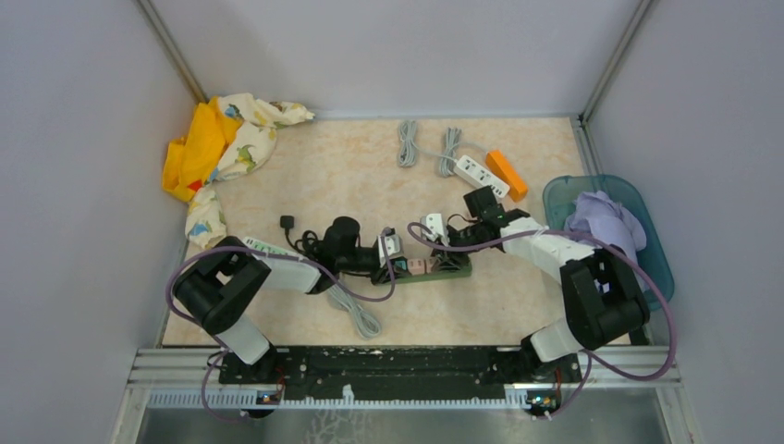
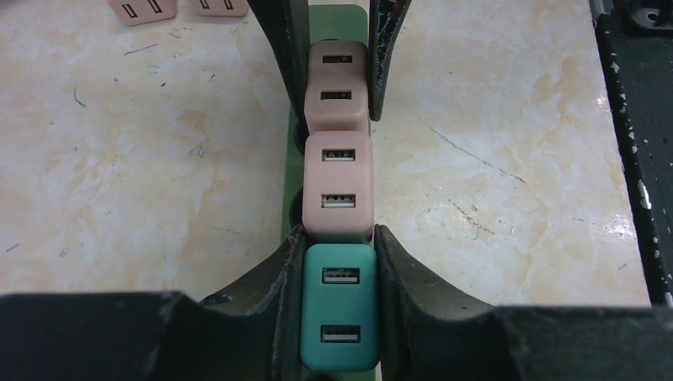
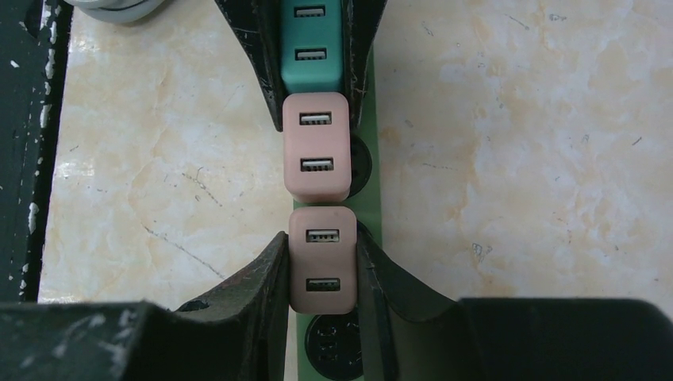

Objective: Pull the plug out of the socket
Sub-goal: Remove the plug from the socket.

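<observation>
A green socket strip (image 1: 451, 269) lies mid-table with three USB plugs in a row on it. In the left wrist view my left gripper (image 2: 339, 246) is shut on the teal plug (image 2: 340, 305), a finger pressed against each side. The middle pink plug (image 2: 339, 186) stands untouched. In the right wrist view my right gripper (image 3: 321, 242) is shut on the end pink plug (image 3: 323, 262). Behind it an empty round socket (image 3: 329, 345) shows on the strip (image 3: 367, 194). Both plugs look seated on the strip.
A white power strip (image 1: 483, 175), an orange block (image 1: 507, 173) and coiled grey cables (image 1: 407, 141) lie at the back. A blue bin with purple cloth (image 1: 606, 222) sits right. Yellow patterned cloth (image 1: 217, 148) is back left. A loose grey cable (image 1: 356, 314) lies in front.
</observation>
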{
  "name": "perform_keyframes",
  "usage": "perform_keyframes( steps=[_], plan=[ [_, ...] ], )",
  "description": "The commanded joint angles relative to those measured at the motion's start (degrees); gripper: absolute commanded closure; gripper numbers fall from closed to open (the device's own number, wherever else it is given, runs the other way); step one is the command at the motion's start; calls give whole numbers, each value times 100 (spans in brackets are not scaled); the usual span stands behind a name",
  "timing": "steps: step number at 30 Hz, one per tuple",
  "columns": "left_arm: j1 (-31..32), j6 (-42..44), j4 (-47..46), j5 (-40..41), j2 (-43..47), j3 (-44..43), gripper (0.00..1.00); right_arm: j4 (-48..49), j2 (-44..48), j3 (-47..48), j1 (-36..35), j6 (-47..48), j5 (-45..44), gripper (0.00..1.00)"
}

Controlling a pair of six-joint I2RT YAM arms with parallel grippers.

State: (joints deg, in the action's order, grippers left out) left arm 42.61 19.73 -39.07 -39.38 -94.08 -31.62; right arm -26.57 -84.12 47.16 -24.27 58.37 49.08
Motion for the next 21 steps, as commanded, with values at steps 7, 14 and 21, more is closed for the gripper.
perform_keyframes(
  steps=[7,14,21],
  plan=[
    [-33,-44,302,-250,-275,-301,99,-54,303,170,256,713,141,100],
    [-37,-39,313,-272,-275,-293,99,353,244,33,-14,247,738,100],
    [-42,-50,295,-264,-286,-292,99,1170,335,-15,-47,-692,227,100]
  ],
)
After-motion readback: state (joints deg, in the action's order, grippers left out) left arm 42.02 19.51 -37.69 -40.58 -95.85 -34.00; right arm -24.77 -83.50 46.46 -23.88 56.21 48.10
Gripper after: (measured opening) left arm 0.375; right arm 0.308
